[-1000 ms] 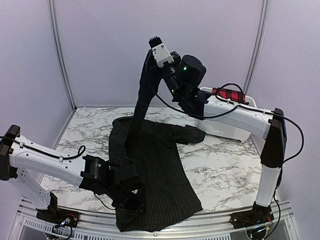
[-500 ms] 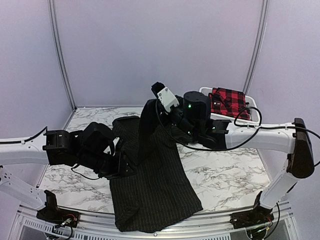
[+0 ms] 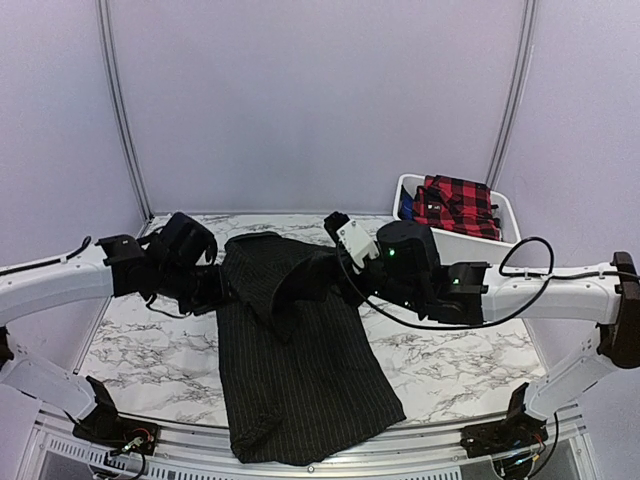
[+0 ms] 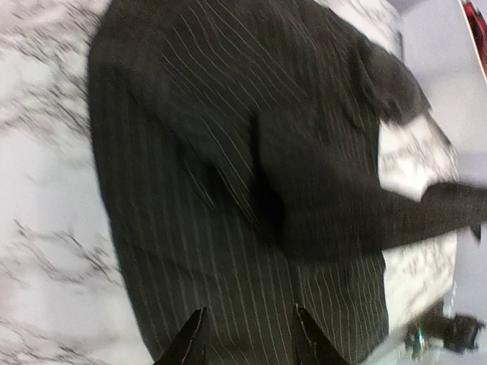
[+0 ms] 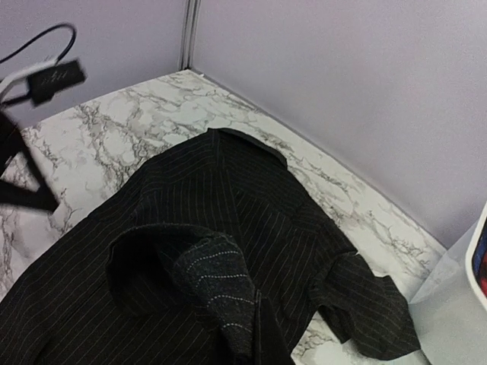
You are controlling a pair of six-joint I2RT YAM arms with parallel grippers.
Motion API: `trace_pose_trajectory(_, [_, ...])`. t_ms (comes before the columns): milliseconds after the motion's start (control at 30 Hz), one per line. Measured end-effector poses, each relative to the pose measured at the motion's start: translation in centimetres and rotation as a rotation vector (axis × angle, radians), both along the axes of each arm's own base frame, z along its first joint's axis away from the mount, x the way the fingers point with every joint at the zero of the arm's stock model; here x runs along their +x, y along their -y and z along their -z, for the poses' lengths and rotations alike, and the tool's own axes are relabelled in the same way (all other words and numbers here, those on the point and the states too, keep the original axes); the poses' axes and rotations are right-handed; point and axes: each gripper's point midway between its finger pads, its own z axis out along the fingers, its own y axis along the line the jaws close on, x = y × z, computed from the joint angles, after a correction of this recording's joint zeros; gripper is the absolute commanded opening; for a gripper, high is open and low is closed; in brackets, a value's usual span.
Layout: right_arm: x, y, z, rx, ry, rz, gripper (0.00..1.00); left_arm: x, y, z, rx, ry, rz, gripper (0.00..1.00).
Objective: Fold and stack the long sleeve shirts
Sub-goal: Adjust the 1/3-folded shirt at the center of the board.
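My right gripper point(image 3: 328, 256) is clamped shut on a sleeve of the black pinstriped shirt point(image 3: 300, 370). It holds that cloth well above the shirt's upper half, so the sleeve hangs raised over the chest. In the right wrist view the pinched fabric bunches up toward the camera and shows its paler inside with a dotted seam.

The shirt lies spread on the marble desk point(image 3: 150, 340), collar toward the far wall and hem at the near edge between the arm bases. Its other sleeve is crumpled on the desk beside the white bin point(image 3: 470, 250).

My left gripper point(image 3: 205, 290) sits at the shirt's left shoulder. Its fingers are parted with nothing between them; the left wrist view is blurred.

The plaid shirt point(image 3: 455, 205) lies in the bin at the far right.
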Motion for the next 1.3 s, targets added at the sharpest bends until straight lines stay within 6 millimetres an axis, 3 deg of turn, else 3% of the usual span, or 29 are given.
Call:
trace_pose_trajectory(167, [-2.2,0.0,3.4,-0.042,-0.105,-0.024,0.0,10.3,-4.1,-1.7,0.13,0.133,-0.21,0.37])
trace_pose_trajectory(300, [-2.6,0.2,4.3,-0.051,-0.141,-0.012,0.0,17.4,-5.8,-1.6,0.224,0.192,-0.28,0.37])
trace_pose_trajectory(533, [-2.6,0.6,5.1,-0.07,-0.167,0.004,0.0,25.3,-6.6,2.5,0.358,0.192,-0.263,0.34])
trace_pose_trajectory(800, [-2.3,0.8,5.7,-0.113,-0.178,0.026,0.0,30.0,-6.3,6.1,0.422,0.189,-0.218,0.28])
trace_pose_trajectory(1000, [-2.2,0.9,5.1,-0.116,-0.175,0.035,0.0,31.7,-7.4,7.5,0.416,0.167,-0.235,0.26])
trace_pose_trajectory(1300, [-2.1,1.0,4.5,-0.12,-0.186,0.051,0.0,32.6,-8.1,9.0,0.372,0.131,-0.234,0.19])
